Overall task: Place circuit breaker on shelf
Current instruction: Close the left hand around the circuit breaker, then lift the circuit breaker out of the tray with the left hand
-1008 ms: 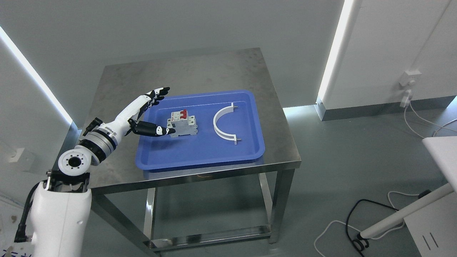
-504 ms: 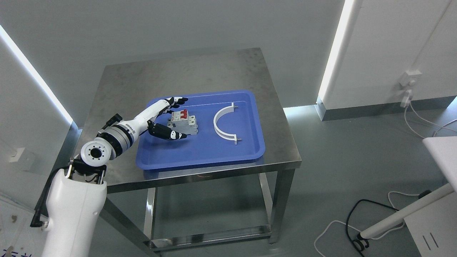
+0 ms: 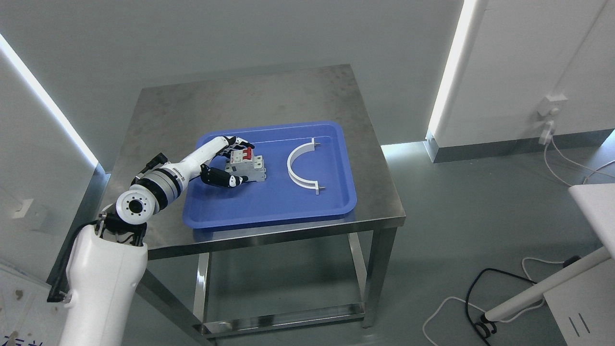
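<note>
A grey circuit breaker (image 3: pixel 251 166) with red switches stands in the left part of a blue tray (image 3: pixel 269 218) on a steel table (image 3: pixel 269 96). My left hand (image 3: pixel 239 162) reaches in from the lower left and wraps the breaker. Its fingers (image 3: pixel 240 143) curl over the far top edge, and the thumb (image 3: pixel 233 180) presses the near side. The breaker still rests on the tray floor. No shelf shows in this view.
A white half-ring bracket (image 3: pixel 300 168) lies in the tray to the right of the breaker. Bare steel surrounds the tray at the back and left. On the floor at the right are cables (image 3: pixel 480 298), a white pole (image 3: pixel 543 288) and white furniture (image 3: pixel 596 206).
My left hand slid right from the tray's left rim onto the breaker. Its spread fingers closed over the top and the thumb came in against the near side.
</note>
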